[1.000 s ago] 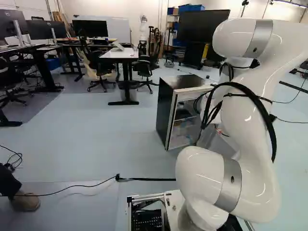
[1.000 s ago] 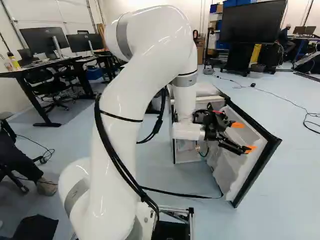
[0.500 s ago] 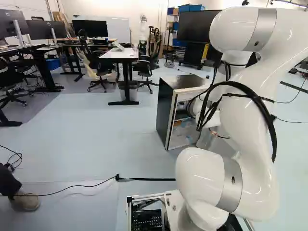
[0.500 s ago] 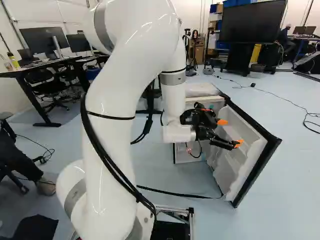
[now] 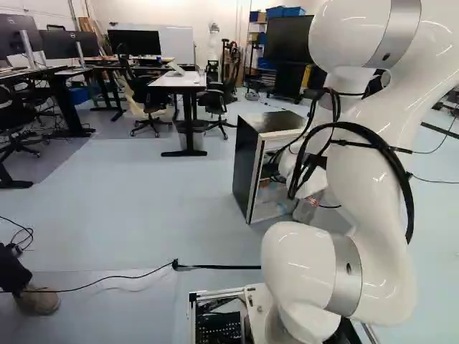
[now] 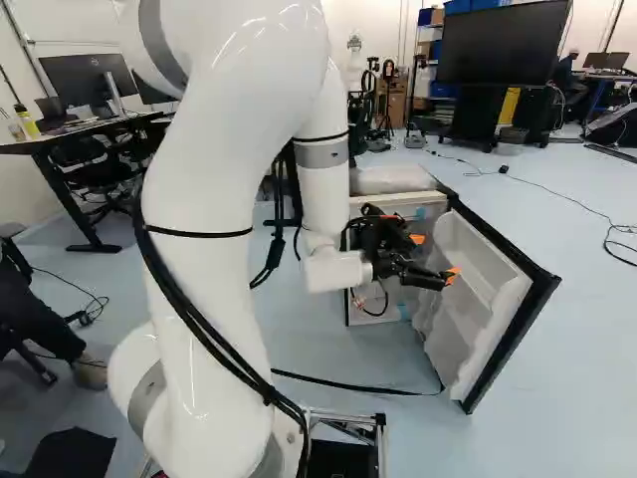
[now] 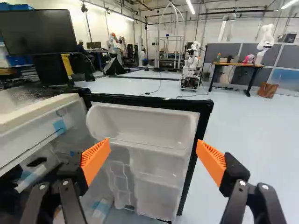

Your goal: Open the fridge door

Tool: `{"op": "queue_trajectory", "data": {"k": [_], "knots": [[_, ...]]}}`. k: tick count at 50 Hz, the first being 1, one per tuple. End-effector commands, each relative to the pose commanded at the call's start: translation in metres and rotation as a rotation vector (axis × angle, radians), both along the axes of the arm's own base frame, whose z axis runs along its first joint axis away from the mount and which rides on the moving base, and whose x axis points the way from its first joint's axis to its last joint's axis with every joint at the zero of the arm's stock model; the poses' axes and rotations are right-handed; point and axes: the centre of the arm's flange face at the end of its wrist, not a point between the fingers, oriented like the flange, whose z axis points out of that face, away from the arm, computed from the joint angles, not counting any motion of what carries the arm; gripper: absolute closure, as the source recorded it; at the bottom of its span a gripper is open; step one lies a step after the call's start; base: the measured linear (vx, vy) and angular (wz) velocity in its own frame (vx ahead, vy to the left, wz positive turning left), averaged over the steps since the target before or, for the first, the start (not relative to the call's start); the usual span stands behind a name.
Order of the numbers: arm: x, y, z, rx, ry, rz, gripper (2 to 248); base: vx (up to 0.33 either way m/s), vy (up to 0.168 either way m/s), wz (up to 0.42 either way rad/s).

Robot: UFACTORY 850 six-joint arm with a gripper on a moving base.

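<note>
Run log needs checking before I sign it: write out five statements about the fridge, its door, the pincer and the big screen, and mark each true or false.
1. The black-edged, white-lined fridge door stands open. True.
2. The black pincer with orange pads is gripping the door. False: it stands open, gripping nothing.
3. The black-sided, box-shaped fridge stands on the floor. True.
4. In the right base view, the door hangs at the fridge's left side. False: at its right.
5. The large black screen stands beyond the fridge. True.
</note>
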Motion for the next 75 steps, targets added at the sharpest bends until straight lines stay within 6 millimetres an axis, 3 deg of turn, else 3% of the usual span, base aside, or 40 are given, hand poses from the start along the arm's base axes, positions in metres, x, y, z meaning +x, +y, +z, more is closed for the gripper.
{"op": "queue_trajectory", "data": {"k": [20, 38, 56, 75], "knots": [[0.001, 0.006, 0.004, 0.008, -0.001, 0.029, 3, 0.0, 0.0, 0.0], [0.004, 0.023, 0.014, 0.031, -0.003, 0.116, 3, 0.0, 0.0, 0.0], [0.007, 0.053, 0.03, 0.064, 0.0, 0.261, 3, 0.0, 0.0, 0.0], [0.002, 0.099, 0.051, 0.101, 0.022, 0.478, 3, 0.0, 0.0, 0.0]]}}
